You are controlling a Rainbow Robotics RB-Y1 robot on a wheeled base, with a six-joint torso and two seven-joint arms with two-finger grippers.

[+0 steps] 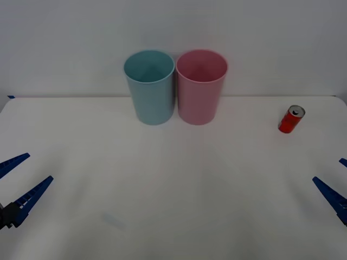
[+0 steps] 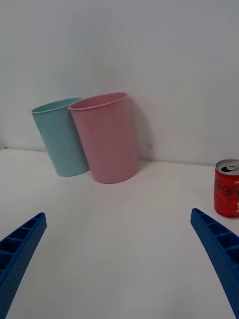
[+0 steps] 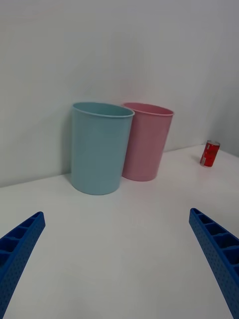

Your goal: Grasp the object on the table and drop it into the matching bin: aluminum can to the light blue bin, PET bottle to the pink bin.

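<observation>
Both pincers spread, near edge | aluminum can (image 1: 291, 119) far right | bins touching, back edge

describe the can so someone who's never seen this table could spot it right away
Start from the two tall bins standing side by side at the back of the white table: the blue bin and the pink bin. Look well off to the pink bin's side, toward the robot's right. There stands the can alone: small, red, silver-topped, far shorter than either bin.

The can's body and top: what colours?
Red body, silver top on the can; the right wrist view shows it best.
</observation>
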